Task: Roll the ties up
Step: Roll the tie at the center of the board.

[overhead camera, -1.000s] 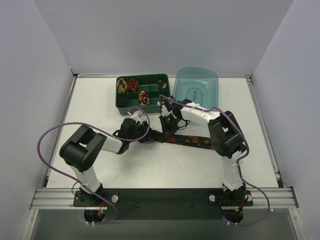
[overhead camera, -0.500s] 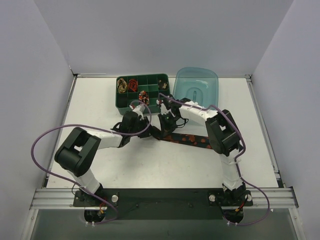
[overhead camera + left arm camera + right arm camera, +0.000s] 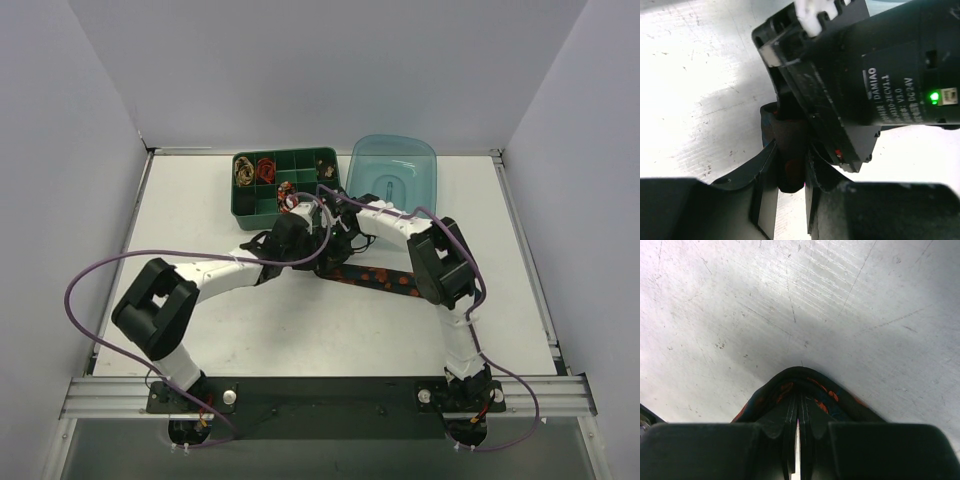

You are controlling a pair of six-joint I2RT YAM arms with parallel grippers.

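Note:
A black tie with orange-red blotches (image 3: 385, 279) lies flat on the table, running right from the two grippers. My left gripper (image 3: 303, 233) is shut on a dark fold of this tie (image 3: 789, 172), close against the right arm's wrist (image 3: 890, 75). My right gripper (image 3: 335, 246) is shut, with the tie (image 3: 840, 401) wrapped over its fingertips (image 3: 790, 405). Its jaws show only a thin slit. Rolled gold-black (image 3: 243, 171) and red (image 3: 266, 167) ties sit in the green tray (image 3: 297, 158).
The green compartment tray stands at the back centre, with another coil (image 3: 286, 190) just behind my left gripper. A teal lid (image 3: 393, 175) lies to its right. Purple cables (image 3: 100, 275) loop off both arms. Walls close in the table's left, right and back edges.
My left gripper has moved right and back until it meets the right gripper. The tie's left end has been drawn in between them, and less of it lies flat.

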